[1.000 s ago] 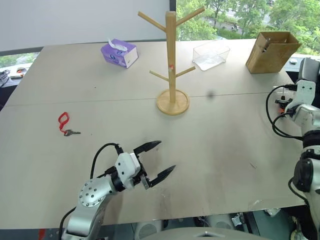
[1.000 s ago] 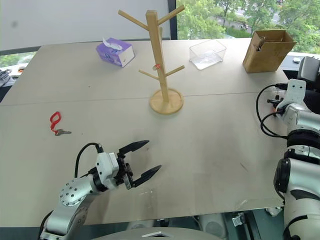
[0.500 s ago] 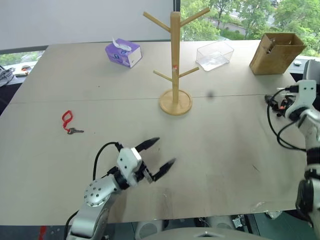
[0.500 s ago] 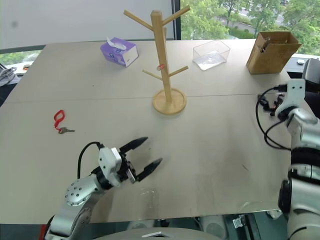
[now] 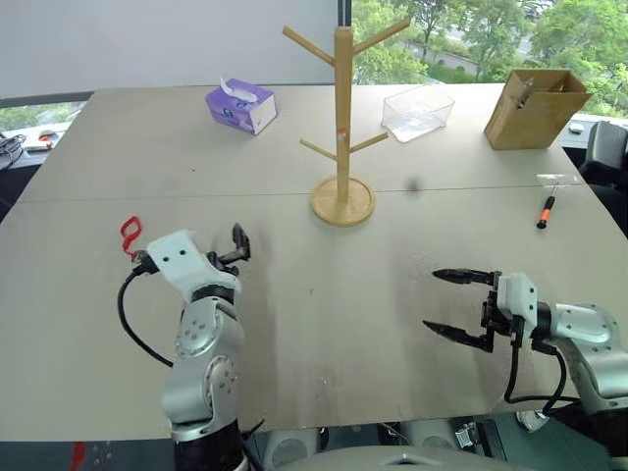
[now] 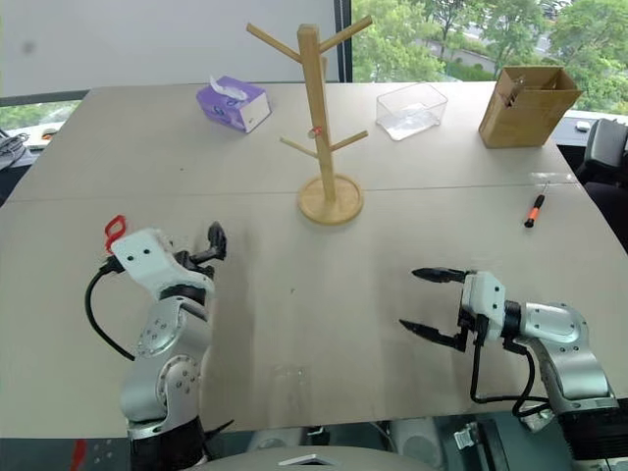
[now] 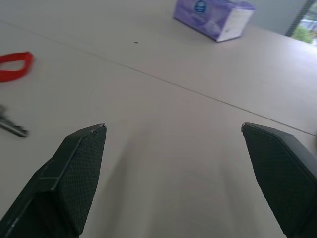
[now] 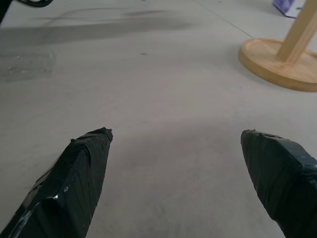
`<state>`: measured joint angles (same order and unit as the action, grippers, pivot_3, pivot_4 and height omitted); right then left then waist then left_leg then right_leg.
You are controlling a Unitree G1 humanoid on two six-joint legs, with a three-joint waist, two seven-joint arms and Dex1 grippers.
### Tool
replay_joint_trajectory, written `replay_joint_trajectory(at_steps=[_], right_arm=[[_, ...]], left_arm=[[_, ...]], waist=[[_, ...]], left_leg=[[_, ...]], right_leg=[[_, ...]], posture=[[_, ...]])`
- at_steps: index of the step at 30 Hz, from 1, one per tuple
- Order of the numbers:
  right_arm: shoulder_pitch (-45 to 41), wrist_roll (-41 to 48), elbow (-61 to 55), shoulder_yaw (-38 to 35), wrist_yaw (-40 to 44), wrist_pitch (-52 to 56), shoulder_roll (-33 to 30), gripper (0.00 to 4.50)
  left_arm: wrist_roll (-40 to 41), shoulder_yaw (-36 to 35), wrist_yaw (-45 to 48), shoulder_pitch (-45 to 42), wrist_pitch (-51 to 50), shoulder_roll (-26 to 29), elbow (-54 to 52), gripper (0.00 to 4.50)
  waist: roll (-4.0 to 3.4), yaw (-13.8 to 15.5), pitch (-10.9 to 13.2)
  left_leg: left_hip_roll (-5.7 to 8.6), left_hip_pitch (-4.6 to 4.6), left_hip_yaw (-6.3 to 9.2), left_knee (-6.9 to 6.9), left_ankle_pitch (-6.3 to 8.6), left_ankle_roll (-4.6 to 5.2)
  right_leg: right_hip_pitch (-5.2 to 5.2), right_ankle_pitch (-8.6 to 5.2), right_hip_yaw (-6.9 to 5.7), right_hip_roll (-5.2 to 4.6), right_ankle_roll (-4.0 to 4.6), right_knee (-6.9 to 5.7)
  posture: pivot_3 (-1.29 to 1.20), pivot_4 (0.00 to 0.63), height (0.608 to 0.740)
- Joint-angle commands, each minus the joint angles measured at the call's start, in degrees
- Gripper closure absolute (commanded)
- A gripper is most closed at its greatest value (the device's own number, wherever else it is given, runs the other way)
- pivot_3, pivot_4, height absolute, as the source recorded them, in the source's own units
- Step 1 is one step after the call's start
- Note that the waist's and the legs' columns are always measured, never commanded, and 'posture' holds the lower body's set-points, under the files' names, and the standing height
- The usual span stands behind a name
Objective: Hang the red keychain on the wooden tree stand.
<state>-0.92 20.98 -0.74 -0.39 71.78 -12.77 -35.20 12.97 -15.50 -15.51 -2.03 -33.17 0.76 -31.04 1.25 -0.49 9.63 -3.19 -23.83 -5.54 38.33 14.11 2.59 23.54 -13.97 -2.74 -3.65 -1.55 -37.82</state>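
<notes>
The red keychain [image 5: 129, 233] lies on the table at the left, its red loop [image 7: 14, 66] and small silver key [image 7: 12, 128] flat on the surface. My left gripper [image 7: 173, 131] is open just right of it, level and pointing across the table, touching nothing; the white wrist [image 5: 183, 261] hides part of the keychain. The wooden tree stand [image 5: 342, 108] stands upright at the middle back on its round base [image 8: 277, 62]. My right gripper [image 5: 432, 300] hovers open at the front right, pointing left, with nothing between its fingers.
A purple tissue box [image 5: 240, 105] sits at the back left. A clear plastic container [image 5: 417, 110] and a wooden box [image 5: 535, 103] stand at the back right. An orange-and-black screwdriver [image 5: 543, 211] lies near the right edge.
The left arm swung left to beside the keychain. The right arm came down from the right edge to the front right, turned left. The screwdriver now lies where that hand was.
</notes>
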Motion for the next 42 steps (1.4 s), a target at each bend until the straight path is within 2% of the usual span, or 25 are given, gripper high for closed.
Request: replay_joint_trajectory(at_steps=[1, 6, 8, 10, 17, 21, 27, 32, 37, 42], right_arm=[[-2.7, 0.1, 3.5, 0.4, 2.8, -6.3, 0.8, 0.05], [-4.4, 1.3, 7.5, 2.1, 5.1, -10.2, 3.4, 0.05], [-4.3, 1.5, 8.5, 3.3, 6.9, -11.5, 4.2, 0.05], [-4.5, 2.2, 8.6, 3.8, 7.7, -11.2, 4.8, 0.05], [-5.5, 3.9, 8.7, 5.0, 9.4, -9.2, 5.3, 0.05], [-5.8, 4.3, 8.9, 5.2, 10.2, -8.7, 5.1, 0.05], [-5.5, 6.5, 7.0, 5.3, 11.0, -7.4, 5.8, 0.05], [-4.6, 8.6, 3.6, 5.2, 10.2, -3.2, 5.6, 0.05], [-4.2, 10.7, -0.1, 4.3, 6.9, 2.7, 5.6, 0.05], [-3.7, 10.2, -1.5, 4.2, 5.4, 3.6, 5.8, 0.05]], left_arm=[[-0.1, -5.1, -0.4, -2.0, -4.5, 3.9, -2.3, 0.0], [4.1, -13.1, 7.2, -2.3, -8.8, 13.7, 0.9, 0.0], [4.8, -14.5, 11.8, -1.2, -9.4, 18.9, 2.9, 0.0], [5.8, -16.5, 14.5, -0.4, -8.8, 21.8, 4.2, 0.0], [6.8, -17.9, 25.0, 3.1, -9.2, 31.0, 11.0, 0.0], [6.4, -19.3, 26.4, 3.6, -9.3, 32.8, 13.7, 0.0], [4.0, -17.1, 29.8, 0.7, -8.7, 39.4, 22.1, 0.0], [2.6, -15.0, 32.5, -2.8, -6.4, 42.7, 28.1, 0.0], [1.6, -13.3, 34.3, -5.4, -4.3, 44.5, 32.2, 0.0], [0.7, -11.3, 37.1, -7.5, -1.6, 46.2, 37.9, 0.0]], waist=[[0.02, 0.0, 0.0], [0.09, 0.0, 0.1], [0.13, 0.0, 0.1], [0.13, 0.0, 0.1], [0.2, 0.0, 0.0], [0.21, 0.1, 0.0], [0.22, 0.1, 0.0], [0.22, 0.1, 0.0], [0.22, 0.1, 0.0], [0.22, 0.1, 0.0]], left_leg=[[0.0, 0.0, 0.0, 0.0, 0.0, -0.01], [-0.05, 0.04, 0.01, -0.01, -0.18, -0.31], [-0.08, 0.04, 0.02, -0.01, -0.2, -0.34], [-0.09, 0.04, 0.01, -0.01, -0.2, -0.35], [-0.09, 0.06, 0.01, -0.02, -0.19, -0.36], [-0.09, 0.05, 0.01, -0.03, -0.19, -0.36], [-0.08, 0.04, 0.04, -0.03, -0.16, -0.31], [-0.03, 0.02, 0.02, -0.03, -0.19, -0.36], [-0.06, 0.01, 0.04, -0.04, -0.18, -0.36], [-0.05, 0.0, 0.04, -0.04, -0.18, -0.35]], right_leg=[[0.0, 0.0, 0.0, 0.0, 0.0, 0.0], [0.0, 0.0, -0.04, 0.03, 0.03, -0.04], [0.0, 0.0, -0.05, 0.02, 0.03, -0.04], [0.0, 0.0, -0.06, 0.01, 0.03, -0.04], [0.0, 0.0, -0.1, -0.13, 0.06, -0.09], [0.01, 0.0, -0.11, -0.19, 0.07, -0.08], [0.01, -0.01, -0.24, -0.36, 0.08, -0.09], [0.01, 0.0, -0.27, -0.43, 0.07, -0.08], [0.03, 0.01, -0.27, -0.59, 0.08, -0.09], [0.03, 0.01, -0.3, -0.61, 0.08, -0.09]], posture=[[0.0, 0.15, 0.74], [0.0, 0.15, 0.74], [0.0, 0.15, 0.74], [0.0, 0.15, 0.74], [0.0, 0.15, 0.74], [0.0, 0.15, 0.74], [0.0, 0.15, 0.74], [0.0, 0.15, 0.74], [0.0, 0.15, 0.74], [0.0, 0.15, 0.74]])
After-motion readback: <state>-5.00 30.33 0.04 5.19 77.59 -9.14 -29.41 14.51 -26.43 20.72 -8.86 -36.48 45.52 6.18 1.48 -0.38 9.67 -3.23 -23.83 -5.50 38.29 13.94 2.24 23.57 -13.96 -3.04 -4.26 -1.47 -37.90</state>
